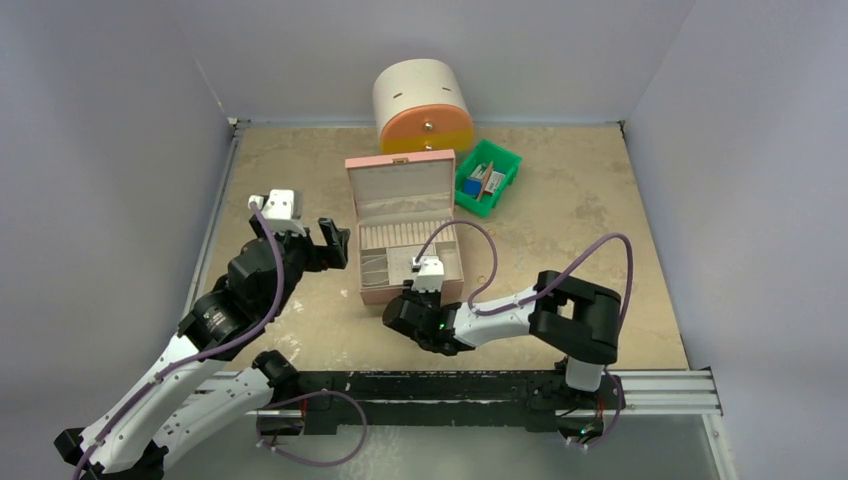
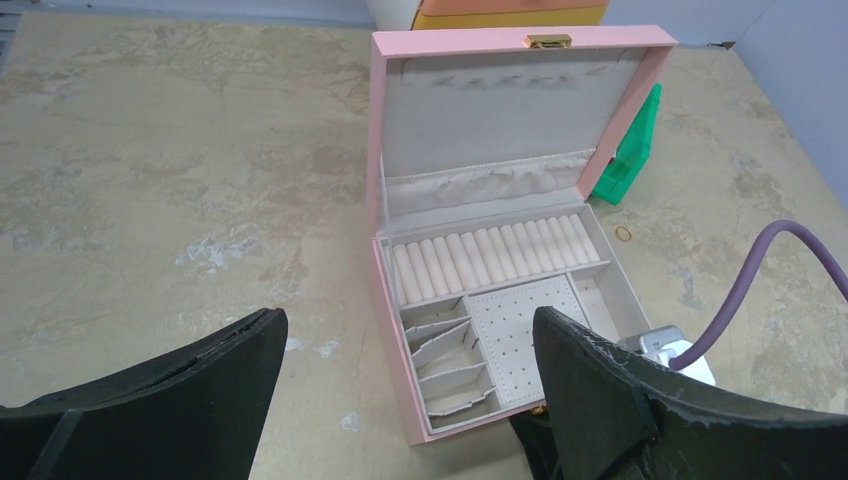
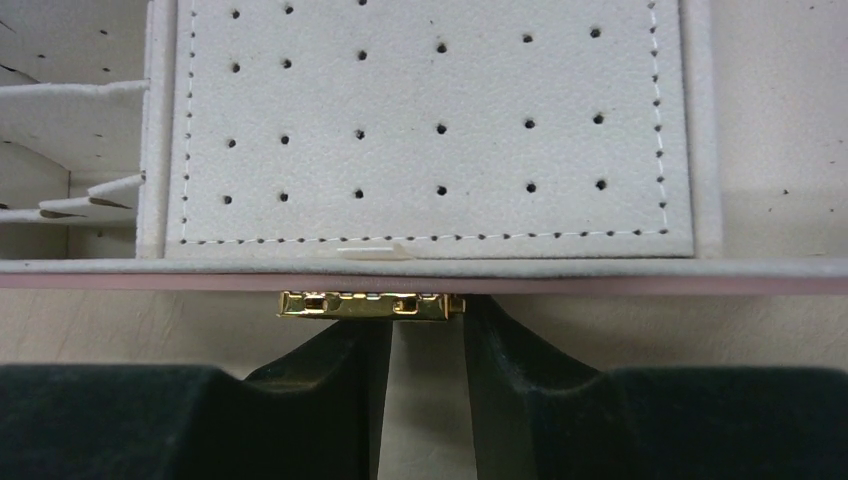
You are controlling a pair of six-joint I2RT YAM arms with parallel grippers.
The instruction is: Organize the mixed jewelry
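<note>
box (image 2: 376,150): pink, cream lining | panel (image 3: 430,120): dotted holes | clasp (image 3: 370,305): gold | bin (image 2: 632,160): green | table (image 2: 150,150): mottled beige

Open jewelry box (image 1: 405,240) sits mid desk (image 1: 580,210), lid up at the back. Drawer chest (image 1: 423,105) is behind it, bin (image 1: 488,177) at its back-right. Two small rings lie on desk, right of box. Left tool (image 2: 408,325) is left of box; right tool (image 3: 425,330) in front, at the clasp (image 3: 370,305).

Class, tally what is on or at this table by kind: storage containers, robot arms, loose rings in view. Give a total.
Storage containers: 3 (pink jewellery box, green bin, round drawer unit)
Robot arms: 2 (left arm, right arm)
Loose rings in view: 2 (gold rings on the table)
Total: 7
</note>
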